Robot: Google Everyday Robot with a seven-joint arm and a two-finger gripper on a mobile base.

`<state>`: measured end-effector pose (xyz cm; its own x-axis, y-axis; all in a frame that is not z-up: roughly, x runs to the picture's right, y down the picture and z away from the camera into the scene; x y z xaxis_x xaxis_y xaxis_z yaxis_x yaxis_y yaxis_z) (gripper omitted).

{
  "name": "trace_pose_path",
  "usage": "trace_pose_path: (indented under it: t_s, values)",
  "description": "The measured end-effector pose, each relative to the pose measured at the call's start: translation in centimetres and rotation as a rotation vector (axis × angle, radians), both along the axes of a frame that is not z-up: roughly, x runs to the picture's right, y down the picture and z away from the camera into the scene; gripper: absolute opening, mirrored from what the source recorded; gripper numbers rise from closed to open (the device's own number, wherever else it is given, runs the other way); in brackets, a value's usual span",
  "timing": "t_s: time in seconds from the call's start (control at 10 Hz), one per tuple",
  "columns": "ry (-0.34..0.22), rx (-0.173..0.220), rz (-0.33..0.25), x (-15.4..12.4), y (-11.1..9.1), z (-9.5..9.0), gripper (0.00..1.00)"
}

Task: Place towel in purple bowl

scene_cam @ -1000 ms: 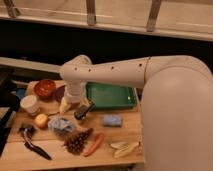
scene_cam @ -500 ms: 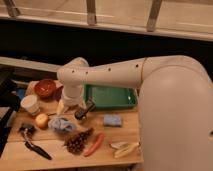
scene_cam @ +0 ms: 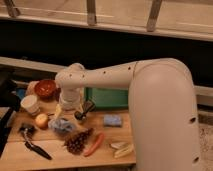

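Pale blue-grey and crumpled into soft folds, the towel [scene_cam: 62, 125] lies unmoved on the wooden table [scene_cam: 60, 162]. The gripper [scene_cam: 81, 114] has edged down and left to hang just beside it, jaws spread and empty. The grasp looks yet to come, and the purple bowl is hidden behind the white arm [scene_cam: 100, 77]. Nearby are a bunch of dark grapes, a flat blue sponge [scene_cam: 112, 120] and a glossy red-brown bowl [scene_cam: 46, 89].

Crumpled pale blue-grey soft cloth towel [scene_cam: 62, 125], matt; white matt gripper [scene_cam: 84, 112] just beside it; pale smooth wooden table [scene_cam: 112, 152]; glossy red-brown bowl [scene_cam: 46, 89].
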<state>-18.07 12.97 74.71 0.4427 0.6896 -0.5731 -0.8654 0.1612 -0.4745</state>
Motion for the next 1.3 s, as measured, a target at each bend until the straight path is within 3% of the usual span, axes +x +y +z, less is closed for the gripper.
trace_pose_path:
  t_s: [0.6,0.8,1.0,1.3]
  values:
    - [-0.069,-0.071,0.015,-2.5,3.3,-1.0,0.80]
    - [-0.077,-0.092,0.008,-3.5,4.4,-0.6,0.78]
    - [-0.058,-0.091,0.012,-3.6,4.5,0.0,0.64]
    - [-0.033,-0.069,0.005,-3.5,4.0,0.7,0.33]
